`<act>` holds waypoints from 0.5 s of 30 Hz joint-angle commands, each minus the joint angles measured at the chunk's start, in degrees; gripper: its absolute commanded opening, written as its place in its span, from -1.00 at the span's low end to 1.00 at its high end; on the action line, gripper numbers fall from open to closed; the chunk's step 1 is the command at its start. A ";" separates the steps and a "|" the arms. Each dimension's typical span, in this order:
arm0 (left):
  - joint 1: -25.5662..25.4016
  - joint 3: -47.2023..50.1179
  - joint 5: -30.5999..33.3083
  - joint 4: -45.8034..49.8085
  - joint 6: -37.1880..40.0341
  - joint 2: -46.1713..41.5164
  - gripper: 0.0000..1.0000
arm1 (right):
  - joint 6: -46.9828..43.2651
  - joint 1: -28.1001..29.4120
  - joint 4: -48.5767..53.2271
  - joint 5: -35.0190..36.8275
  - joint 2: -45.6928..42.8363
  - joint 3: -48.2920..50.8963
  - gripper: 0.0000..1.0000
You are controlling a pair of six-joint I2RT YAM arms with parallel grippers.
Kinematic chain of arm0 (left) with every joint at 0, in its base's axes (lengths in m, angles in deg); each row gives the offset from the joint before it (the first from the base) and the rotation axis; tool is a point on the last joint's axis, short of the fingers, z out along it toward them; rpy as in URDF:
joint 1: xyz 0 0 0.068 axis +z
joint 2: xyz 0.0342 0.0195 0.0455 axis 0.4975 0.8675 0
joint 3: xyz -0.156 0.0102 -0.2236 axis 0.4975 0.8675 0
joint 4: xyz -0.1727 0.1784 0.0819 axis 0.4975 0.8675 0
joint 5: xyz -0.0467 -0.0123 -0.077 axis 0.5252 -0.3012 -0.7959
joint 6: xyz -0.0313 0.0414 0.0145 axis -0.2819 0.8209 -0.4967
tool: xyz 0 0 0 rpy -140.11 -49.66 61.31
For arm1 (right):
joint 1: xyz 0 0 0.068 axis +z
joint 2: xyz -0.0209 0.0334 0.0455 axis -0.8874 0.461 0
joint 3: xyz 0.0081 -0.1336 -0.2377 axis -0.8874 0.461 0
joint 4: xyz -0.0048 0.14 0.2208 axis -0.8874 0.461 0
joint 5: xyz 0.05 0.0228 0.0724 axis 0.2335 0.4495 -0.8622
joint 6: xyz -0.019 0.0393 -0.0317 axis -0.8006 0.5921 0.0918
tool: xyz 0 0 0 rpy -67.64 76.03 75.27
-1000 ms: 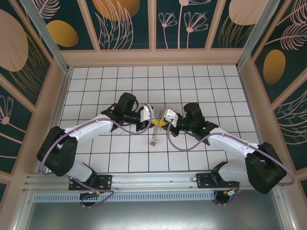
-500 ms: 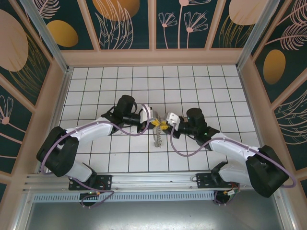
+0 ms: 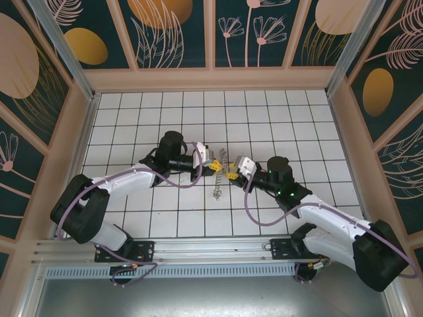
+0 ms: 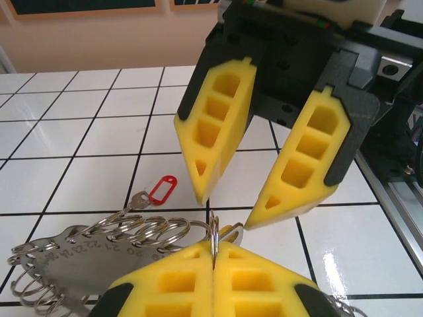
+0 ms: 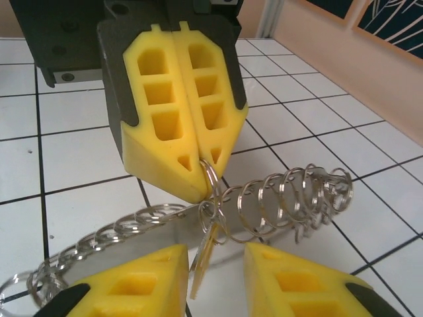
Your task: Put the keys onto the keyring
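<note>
The keyring, a grey band fringed with small metal rings, hangs between the two grippers. My left gripper is shut on one of its small rings, as the right wrist view and the top view also show. A key with a yellowish tag dangles from that ring. It hangs between the parted fingers of my right gripper, apparently untouched. The right gripper is open, facing the left one. A key with a red tag hangs from another of the small rings.
White tiled floor with walls all round. The two arms meet near the middle; open tiles lie behind them and to both sides.
My right gripper has opened, letting go of the key, and drawn back to the right. The left gripper stays shut on the ring and has barely moved.
</note>
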 commanded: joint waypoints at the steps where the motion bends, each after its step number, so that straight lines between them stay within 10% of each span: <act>1: -0.25 0.31 -1.02 -2.30 0.09 -0.32 -1.00 | -2.13 -0.20 3.53 1.54 -1.61 -1.98 -0.42; 15: -0.25 -0.68 -1.37 0.25 1.41 -0.28 -1.00 | -4.40 0.05 0.43 -5.31 7.07 -8.22 -0.71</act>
